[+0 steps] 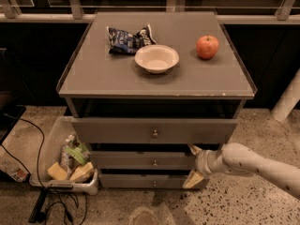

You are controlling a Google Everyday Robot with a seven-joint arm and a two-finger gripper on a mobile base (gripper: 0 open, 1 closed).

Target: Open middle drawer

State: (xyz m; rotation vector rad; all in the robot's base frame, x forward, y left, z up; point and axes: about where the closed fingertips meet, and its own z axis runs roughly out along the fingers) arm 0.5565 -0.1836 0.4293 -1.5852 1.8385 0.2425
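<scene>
Far left, a black cable runs over the speckled floor. A clear bin sits by the chest's left side, holding a bottle and yellowish blocks. The grey chest fills the centre. On top, a dark chip bag lies a little left of centre, a white bowl is just near of it, and a red apple stands well to the right. There are three drawer fronts; the top drawer sticks out a bit. The middle drawer sits below it, knob centred, looks about shut. The bottom drawer is lowest. The gripper is at the middle drawer's right end, fingers spread apart, one above and one below the front, holding nothing. The white arm enters from the right.
</scene>
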